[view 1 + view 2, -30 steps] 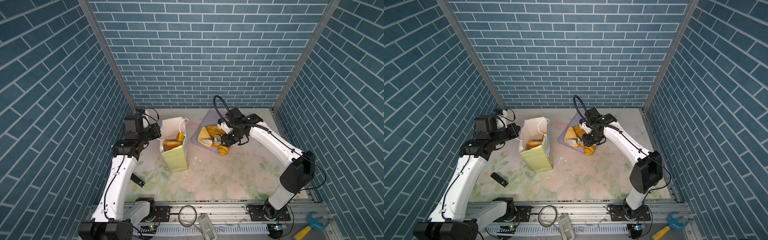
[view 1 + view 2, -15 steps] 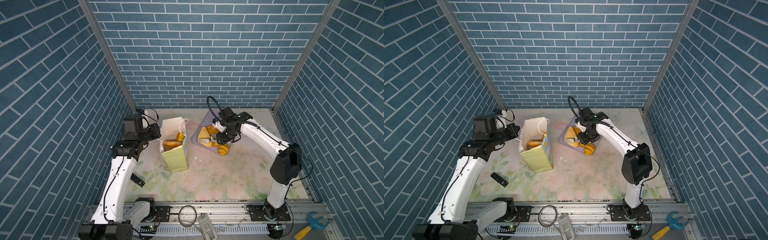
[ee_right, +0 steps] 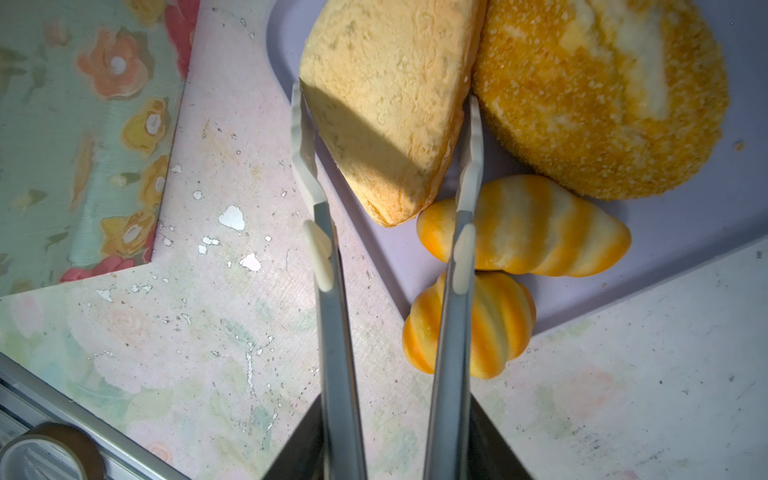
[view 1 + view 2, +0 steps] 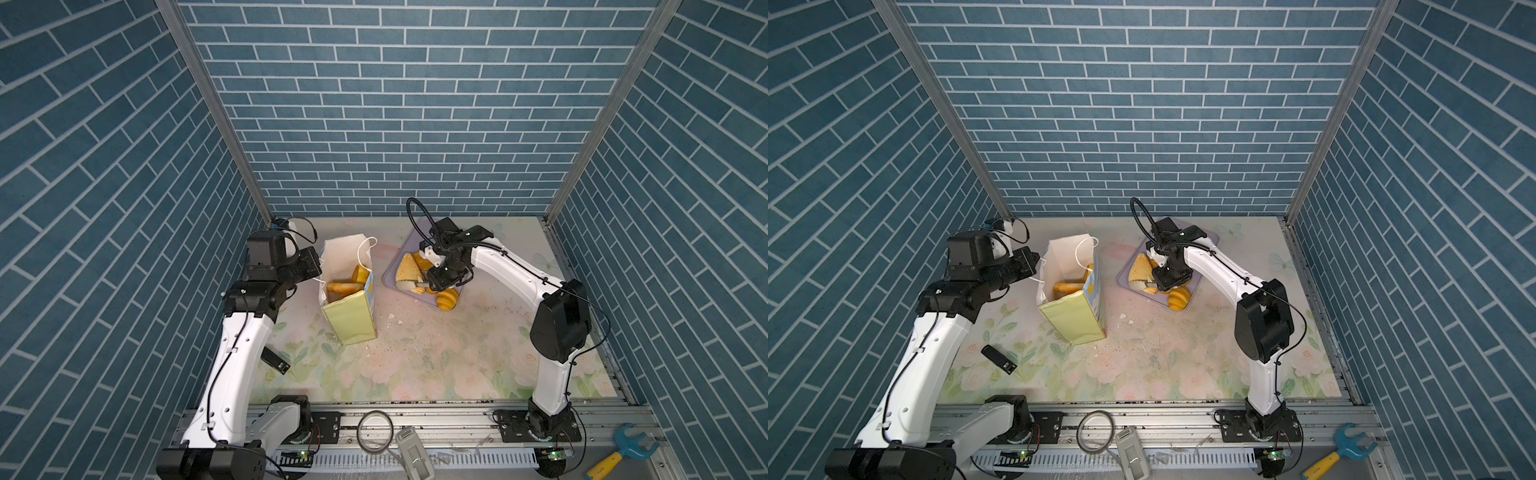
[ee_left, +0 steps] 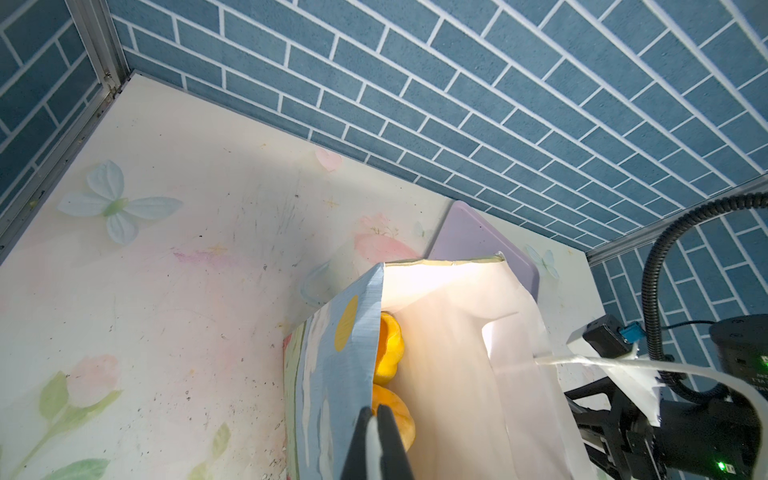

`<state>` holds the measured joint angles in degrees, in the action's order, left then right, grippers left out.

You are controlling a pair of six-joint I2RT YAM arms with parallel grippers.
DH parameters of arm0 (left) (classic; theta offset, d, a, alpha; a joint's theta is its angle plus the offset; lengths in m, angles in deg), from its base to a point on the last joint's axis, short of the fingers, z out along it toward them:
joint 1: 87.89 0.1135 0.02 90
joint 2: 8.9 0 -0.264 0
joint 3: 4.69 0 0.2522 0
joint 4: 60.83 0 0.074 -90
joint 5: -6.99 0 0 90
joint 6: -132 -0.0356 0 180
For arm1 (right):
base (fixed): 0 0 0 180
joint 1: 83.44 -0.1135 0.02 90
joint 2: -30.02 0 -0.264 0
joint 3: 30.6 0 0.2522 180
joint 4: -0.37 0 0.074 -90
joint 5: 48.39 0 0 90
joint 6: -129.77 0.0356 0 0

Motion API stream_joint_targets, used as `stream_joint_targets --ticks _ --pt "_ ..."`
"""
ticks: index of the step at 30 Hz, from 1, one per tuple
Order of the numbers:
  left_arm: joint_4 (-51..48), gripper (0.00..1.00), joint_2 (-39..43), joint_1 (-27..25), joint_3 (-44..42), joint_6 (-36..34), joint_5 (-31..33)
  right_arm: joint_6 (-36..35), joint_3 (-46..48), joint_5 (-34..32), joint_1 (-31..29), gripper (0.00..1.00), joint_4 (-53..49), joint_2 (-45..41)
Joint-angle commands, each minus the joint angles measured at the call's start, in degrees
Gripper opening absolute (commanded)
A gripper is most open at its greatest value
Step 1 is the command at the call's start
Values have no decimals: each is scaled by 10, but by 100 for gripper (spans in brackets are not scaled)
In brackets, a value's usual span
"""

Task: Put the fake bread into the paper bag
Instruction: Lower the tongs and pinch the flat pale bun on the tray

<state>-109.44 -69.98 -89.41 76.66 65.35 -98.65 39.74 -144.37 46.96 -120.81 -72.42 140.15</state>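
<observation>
My left pincer [image 5: 376, 440] pinches the paper bag [image 5: 332, 374] open; my right pincer [image 3: 385, 96], spread, straddles the bread slice [image 3: 365, 141].

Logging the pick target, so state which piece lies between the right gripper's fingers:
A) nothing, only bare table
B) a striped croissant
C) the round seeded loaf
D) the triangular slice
D: in the right wrist view the right gripper straddles the triangular slice, one side along each of its edges, while the round seeded loaf lies outside them.
</observation>
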Motion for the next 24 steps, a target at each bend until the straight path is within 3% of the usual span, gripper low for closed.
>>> stream_joint_targets --ticks 1,12,24 --pt "-3 3 3 -2 5 -4 4 -3 0 -14 -3 43 11 4" --pt "-5 3 5 -2 3 -4 3 3 41 -33 -3 31 24 -35" --pt "0 3 5 -2 0 -3 -3 20 67 -33 -5 26 52 -79"
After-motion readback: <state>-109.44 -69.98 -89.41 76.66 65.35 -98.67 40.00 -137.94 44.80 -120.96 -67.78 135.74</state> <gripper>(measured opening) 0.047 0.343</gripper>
